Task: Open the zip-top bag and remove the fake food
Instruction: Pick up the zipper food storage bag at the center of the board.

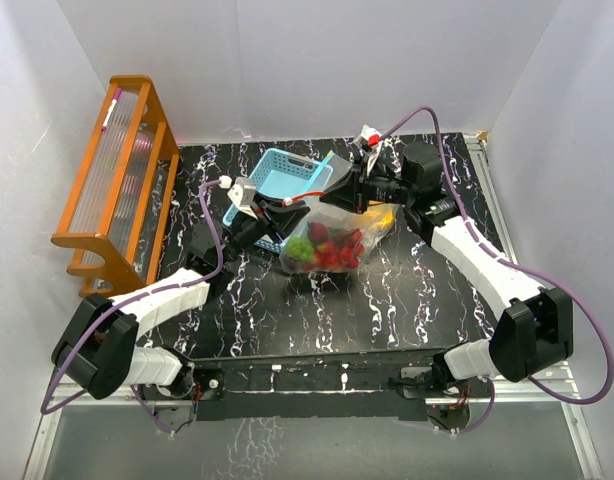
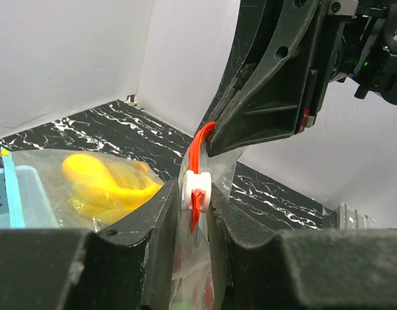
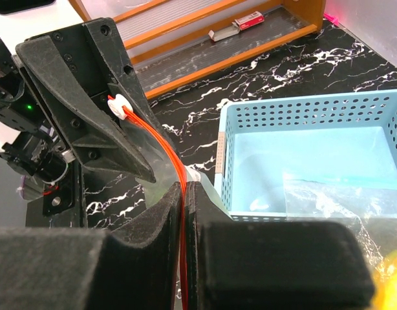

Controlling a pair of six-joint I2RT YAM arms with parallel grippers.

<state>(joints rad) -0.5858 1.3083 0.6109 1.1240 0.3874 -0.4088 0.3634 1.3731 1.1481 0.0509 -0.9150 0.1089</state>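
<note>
At the far left of the black marbled table (image 1: 407, 300) I see a wooden rack (image 1: 117, 170) standing by the side wall. Next comes my left gripper (image 1: 285, 208), reaching in toward the middle. In its wrist view its fingers (image 2: 147, 245) are clamped on the top edge of the zip-top bag (image 1: 332, 235). The white slider (image 2: 197, 187) sits right between them on the red zip strip (image 2: 200, 139).

Just behind that gripper is a light-blue basket (image 1: 287, 172), with the bag directly in front of it. The clear bag is stretched by its top between my two grippers. Fake food (image 1: 332, 250) is inside it: a green cluster (image 1: 301, 247) low on the left and red pieces (image 1: 339, 250) beside it. The yellow pieces (image 1: 380, 218) toward the right are in another bag. I cannot tell whether the bag's bottom rests on the table.

To the right, my right gripper (image 1: 339, 190) comes in from the far side. Its fingers (image 3: 153, 219) are pressed together on the red zip strip, close to the left gripper.
</note>
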